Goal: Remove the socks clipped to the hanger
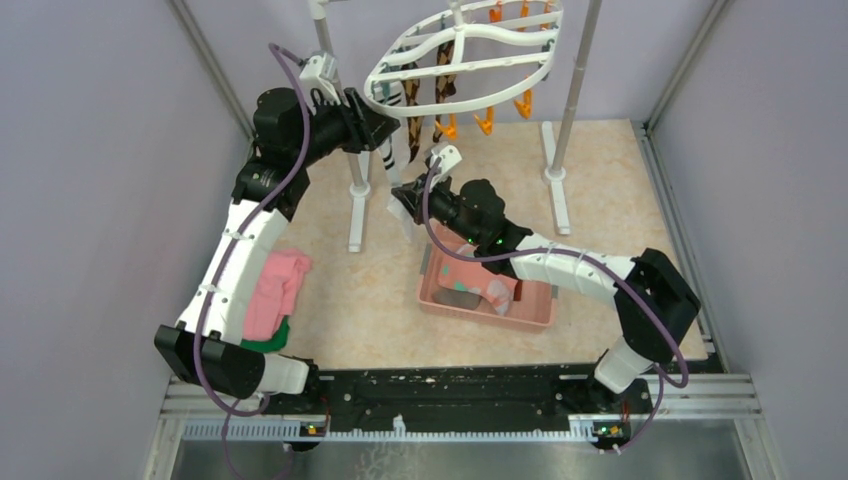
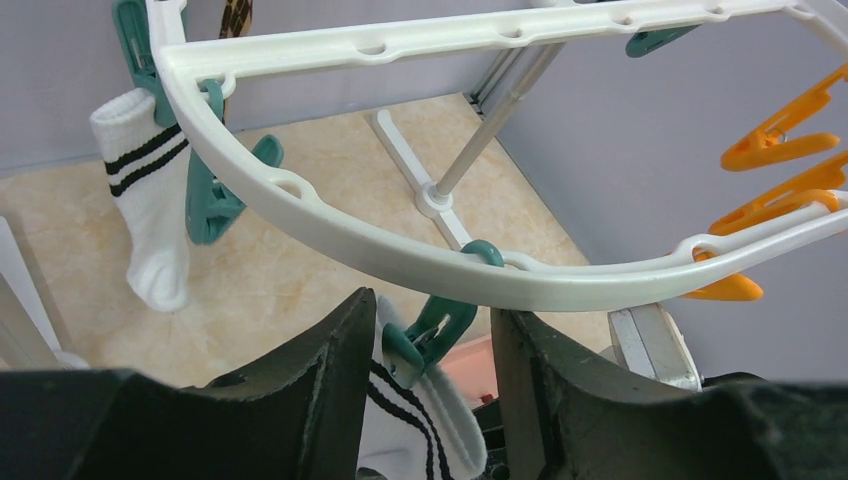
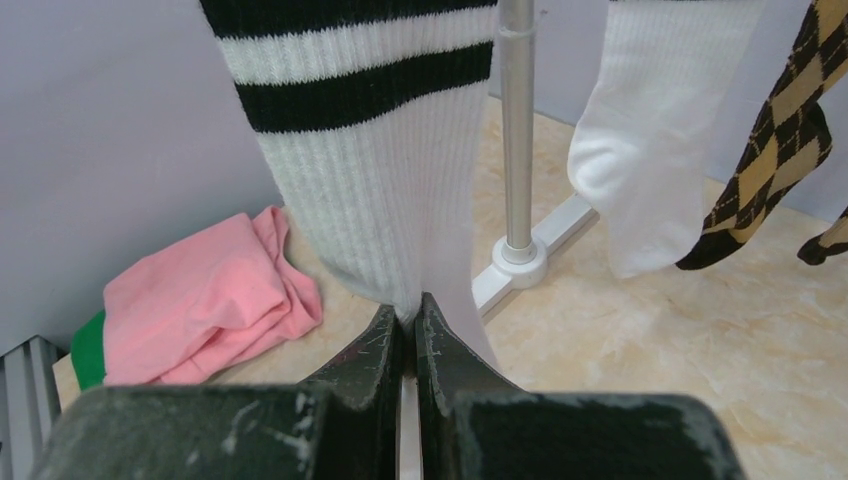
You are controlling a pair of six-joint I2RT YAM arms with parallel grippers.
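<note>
The white oval hanger hangs from a stand at the back. A white sock with black stripes hangs from a teal clip on the hanger's rim. My left gripper is open, its jaws on either side of that clip, the left one against the sock's cuff. My right gripper is shut on the lower end of the same sock. A second white sock and brown argyle socks stay clipped nearby.
Orange clips dangle from the hanger's far side. A pink basket holding socks sits under my right arm. Folded pink and green cloths lie at the left. The stand's pole and white feet rise beside the socks.
</note>
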